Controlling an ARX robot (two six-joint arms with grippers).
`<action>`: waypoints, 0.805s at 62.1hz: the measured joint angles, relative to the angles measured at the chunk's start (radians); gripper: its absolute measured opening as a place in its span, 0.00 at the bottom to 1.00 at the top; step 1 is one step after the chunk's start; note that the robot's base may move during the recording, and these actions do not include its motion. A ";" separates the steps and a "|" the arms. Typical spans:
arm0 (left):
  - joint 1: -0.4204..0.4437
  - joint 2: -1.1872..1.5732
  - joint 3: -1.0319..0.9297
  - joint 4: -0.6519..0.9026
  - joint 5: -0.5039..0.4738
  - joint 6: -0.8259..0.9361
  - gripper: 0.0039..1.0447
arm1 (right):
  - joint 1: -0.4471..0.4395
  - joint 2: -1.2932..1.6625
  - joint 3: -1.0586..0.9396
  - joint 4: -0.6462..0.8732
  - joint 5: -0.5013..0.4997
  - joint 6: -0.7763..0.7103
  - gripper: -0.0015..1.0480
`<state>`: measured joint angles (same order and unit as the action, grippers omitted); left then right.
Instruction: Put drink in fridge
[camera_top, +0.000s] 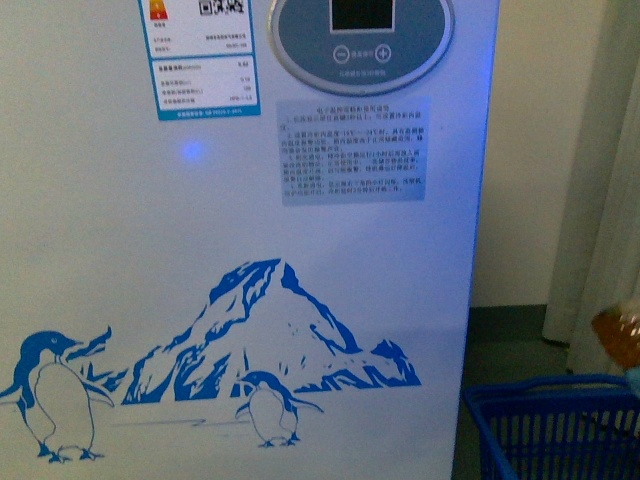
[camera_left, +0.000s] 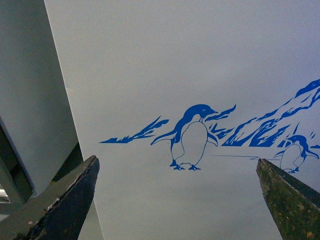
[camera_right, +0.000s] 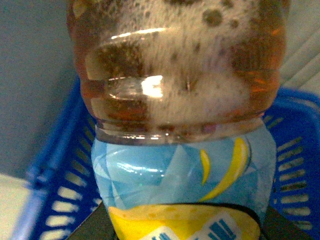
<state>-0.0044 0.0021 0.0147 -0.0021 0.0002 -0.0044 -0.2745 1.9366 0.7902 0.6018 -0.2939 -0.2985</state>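
Left gripper: I held it wide, its two dark fingers far apart with nothing between them, facing the white front of the fridge.

Right gripper: I had it closed on the drink. Only dark slivers of it showed at either side of the bottle's label, so the contact itself was mostly hidden from me.

Drink, close up: amber liquid with foam and bubbles, and below it a blue label with yellow shapes. The cap was out of view and the writing was cut off.

Drink, front view: only a blurred amber patch at the right edge, above the blue basket and off to the right of the fridge, outside it.

Fridge: its front filled most of my front view. The top rim, the lids and the inside were all cut off above the picture.

Penguin picture: blue mountains and two penguins, low on the front. The left penguin was clipped by the edge.

Control panel: an oval with a dark screen, its top half cropped.

Notice sheet: its print was too small for me to read.

Sticker: its upper part was cut off and its figures were unreadable.

Blue light: a soft glow on the white front. I could not tell its source.

Blue basket: only its rim and slatted wall showed, and I could not see into it.
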 joint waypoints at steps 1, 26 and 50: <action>0.000 0.000 0.000 0.000 0.000 0.000 0.92 | 0.003 -0.031 -0.008 -0.006 0.000 0.009 0.36; 0.000 0.000 0.000 0.000 0.000 0.000 0.92 | 0.009 -1.064 -0.150 -0.270 0.064 0.376 0.36; 0.000 0.000 0.000 0.000 0.000 0.000 0.92 | -0.088 -1.460 -0.225 -0.406 -0.020 0.444 0.36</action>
<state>-0.0044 0.0021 0.0147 -0.0021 -0.0002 -0.0044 -0.3626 0.4763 0.5652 0.1959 -0.3141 0.1455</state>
